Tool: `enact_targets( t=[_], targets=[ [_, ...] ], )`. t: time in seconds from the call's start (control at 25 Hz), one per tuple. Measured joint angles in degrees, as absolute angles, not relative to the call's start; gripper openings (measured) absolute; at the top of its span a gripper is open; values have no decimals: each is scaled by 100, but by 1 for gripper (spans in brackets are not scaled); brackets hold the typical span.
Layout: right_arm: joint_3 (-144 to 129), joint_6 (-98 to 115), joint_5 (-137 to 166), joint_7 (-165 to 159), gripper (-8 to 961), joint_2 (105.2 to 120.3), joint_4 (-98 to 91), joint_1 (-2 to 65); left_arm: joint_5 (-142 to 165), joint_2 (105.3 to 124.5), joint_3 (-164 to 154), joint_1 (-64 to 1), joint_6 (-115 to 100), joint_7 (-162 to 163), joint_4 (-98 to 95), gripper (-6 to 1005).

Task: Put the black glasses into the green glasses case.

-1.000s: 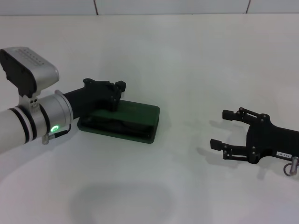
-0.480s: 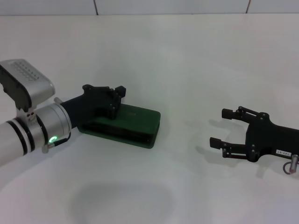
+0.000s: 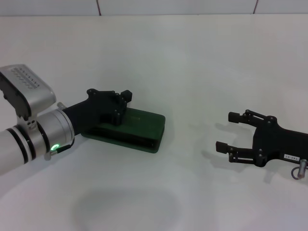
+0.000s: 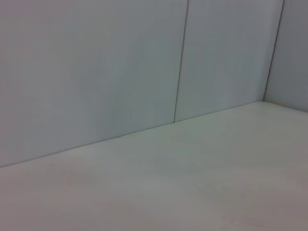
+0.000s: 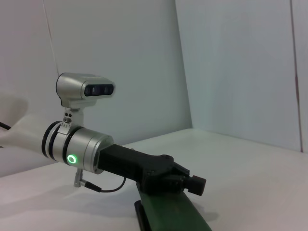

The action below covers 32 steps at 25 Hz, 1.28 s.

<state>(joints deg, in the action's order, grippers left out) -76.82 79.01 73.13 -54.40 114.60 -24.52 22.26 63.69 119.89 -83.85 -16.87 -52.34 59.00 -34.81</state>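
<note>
The left gripper (image 3: 120, 103), fingers' spacing indiscernible, pressed the partly open green glasses case (image 3: 139, 127) on the white table (image 3: 192, 62); right gripper (image 3: 228, 131) idled wide.

L gripper (image 3: 120, 103) low, R gripper (image 3: 228, 131) open

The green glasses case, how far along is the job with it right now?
Not done yet: the green glasses case lies partly open on the table, and no glasses show outside it, though its inside is hidden. In hand: the left gripper rests on the lid. Left: probably shutting the lid and pulling away. The right gripper sits open, well off to the side.
</note>
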Motion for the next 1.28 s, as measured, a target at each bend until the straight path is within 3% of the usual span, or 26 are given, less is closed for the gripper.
enact_targets(
  t=[0.68, 0.72, 0.84, 0.92, 1.28],
  targets=[
    [-7681, 7928, 7284, -5441, 873, 11454, -2452, 2233, 6520, 11938, -8188, -1730, -5642, 6468, -3535, 64],
    [-7681, 7928, 7283, -5441, 873, 11453, -2452, 2233, 7169, 11771, -8201, -1900, -5814, 7830, -3934, 64],
    [-7681, 7929, 7291, -5477, 873, 11448, -2452, 2242, 7639, 11673, -8193, -2069, -5907, 8628, -4065, 65],
    [-7684, 7930, 7307, -5505, 872, 11433, -2451, 2263, 8432, 11415, -8030, -2585, -6353, 10195, -4117, 65],
    [-7681, 7975, 7312, -5511, 872, 11368, -2452, 2270, 8622, 11301, -7013, -2693, -7629, 9957, -4240, 67]
  ],
)
